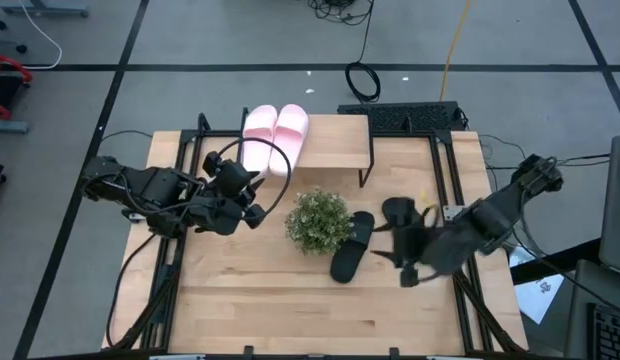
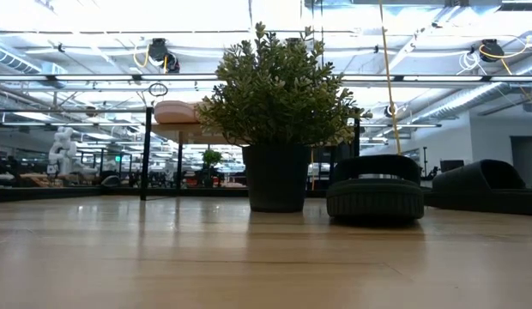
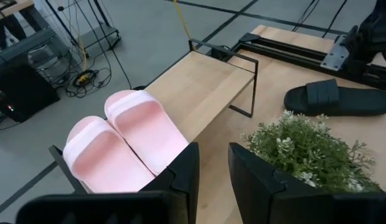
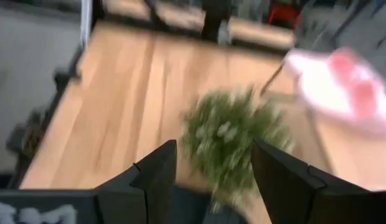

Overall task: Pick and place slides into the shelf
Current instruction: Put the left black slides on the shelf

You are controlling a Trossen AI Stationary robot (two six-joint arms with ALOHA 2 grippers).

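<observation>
Both pincers open, plant-flanking.

Even overhead light, soft shadows on the counter. Low view backlit by bright ceiling strips; plant silhouetted, near counter defocused. Right wrist view heavily motion-blurred.

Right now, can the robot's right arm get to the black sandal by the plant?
Probably yes. The right gripper, fingers open, sits beside the black sandal with only bare table between. The plant stands on the sandal's far side.
</observation>
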